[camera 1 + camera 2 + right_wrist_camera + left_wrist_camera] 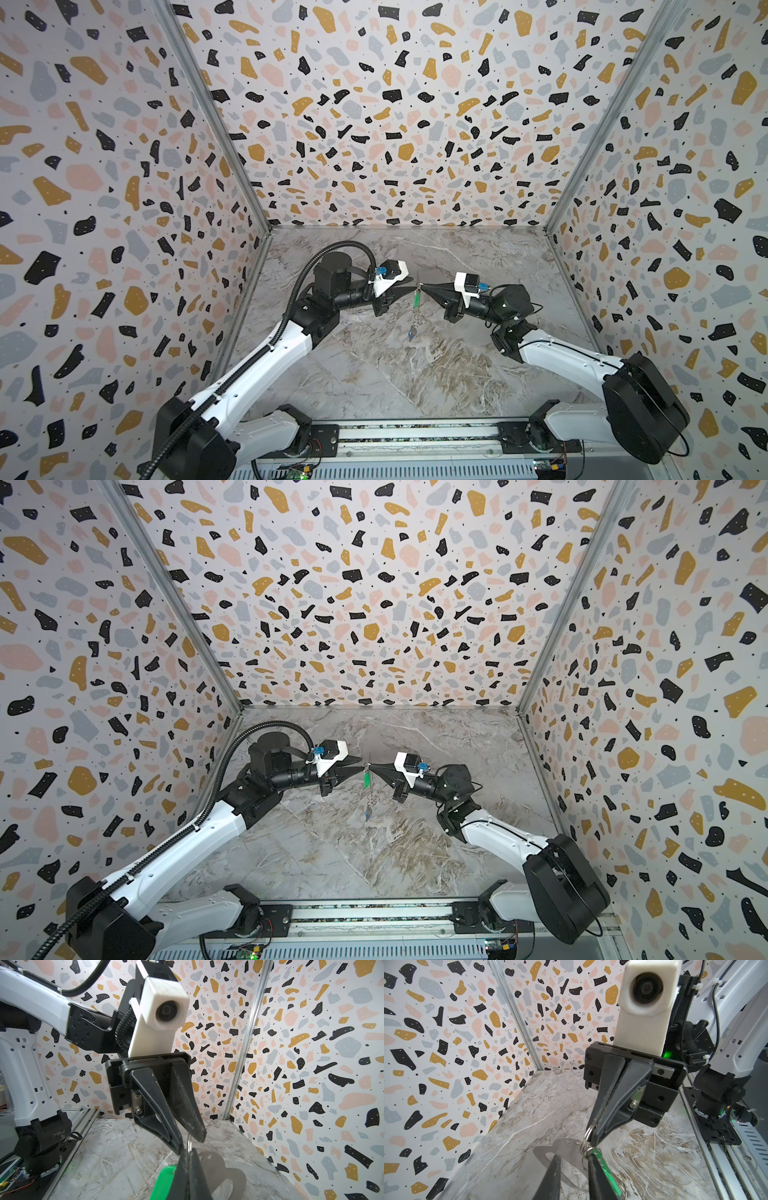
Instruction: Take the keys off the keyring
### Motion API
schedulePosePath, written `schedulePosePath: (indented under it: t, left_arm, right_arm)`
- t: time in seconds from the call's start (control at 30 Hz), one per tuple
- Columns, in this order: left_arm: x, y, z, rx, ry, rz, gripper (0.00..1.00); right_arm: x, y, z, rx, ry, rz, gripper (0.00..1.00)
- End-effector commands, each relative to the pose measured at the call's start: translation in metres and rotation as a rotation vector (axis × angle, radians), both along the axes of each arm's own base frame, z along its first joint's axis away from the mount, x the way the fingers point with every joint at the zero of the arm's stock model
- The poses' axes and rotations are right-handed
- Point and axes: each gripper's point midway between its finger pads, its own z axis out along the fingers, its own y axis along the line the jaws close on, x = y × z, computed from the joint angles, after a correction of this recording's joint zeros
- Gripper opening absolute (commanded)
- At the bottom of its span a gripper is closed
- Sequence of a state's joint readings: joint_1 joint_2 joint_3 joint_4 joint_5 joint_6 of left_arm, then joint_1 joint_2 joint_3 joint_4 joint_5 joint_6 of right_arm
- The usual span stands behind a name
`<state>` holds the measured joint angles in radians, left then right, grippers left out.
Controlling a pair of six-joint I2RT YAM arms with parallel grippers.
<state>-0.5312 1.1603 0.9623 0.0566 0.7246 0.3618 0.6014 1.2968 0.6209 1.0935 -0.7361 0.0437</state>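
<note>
Both grippers meet in mid-air over the table's middle. My right gripper (422, 286) (189, 1151) is shut on a thin wire ring of the keyring. The keyring's flat plate (226, 1169) (564, 1147) with its oval slot shows just beyond the fingers. Below the grip hangs the green key (416, 298) (366, 778), with more wire rings and the blue key (411, 332) (368, 812) dangling under it. My left gripper (412, 288) (574, 1157) stands open, tips apart on either side of the wire ring, one finger against the green key (607, 1172).
The marble table (374, 374) is boxed in by terrazzo-patterned walls (124, 208) on the left, right and back. A metal rail (415, 444) with both arm bases runs along the front edge.
</note>
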Motion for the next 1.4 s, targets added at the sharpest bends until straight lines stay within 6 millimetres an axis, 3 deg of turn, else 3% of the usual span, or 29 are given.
schedulePosePath:
  t: [0.0,0.27,0.43,0.63,0.77,0.87,1.03,1.37]
  left_arm:
    - [-0.005,-0.004,0.027,-0.060,-0.060,-0.047,0.23]
    - [-0.008,-0.006,0.022,-0.052,-0.047,-0.076,0.16]
    - [-0.011,-0.008,0.021,-0.049,-0.048,-0.103,0.06]
    - [-0.014,-0.007,0.023,-0.047,-0.064,-0.113,0.00]
    - [-0.011,-0.005,0.021,0.000,-0.067,-0.094,0.00]
    - [-0.003,-0.001,0.012,0.096,-0.061,-0.056,0.00]
    - [0.007,0.005,-0.012,0.273,-0.051,-0.015,0.00]
    - [0.007,-0.003,-0.016,0.405,-0.074,-0.022,0.00]
  right_arm:
    - [-0.011,-0.004,0.020,0.040,-0.056,0.030,0.00]
    - [-0.013,-0.002,0.021,0.043,-0.062,0.051,0.00]
    - [-0.014,-0.001,0.022,0.044,-0.066,0.063,0.00]
    - [-0.011,0.000,0.019,0.033,-0.052,0.055,0.01]
    - [-0.001,-0.006,0.016,0.002,-0.077,-0.041,0.27]
    - [0.007,-0.013,0.014,-0.071,-0.132,-0.144,0.32]
    - [0.010,-0.019,0.009,-0.203,-0.184,-0.208,0.32]
    - [0.007,-0.002,-0.004,-0.314,-0.161,-0.135,0.22]
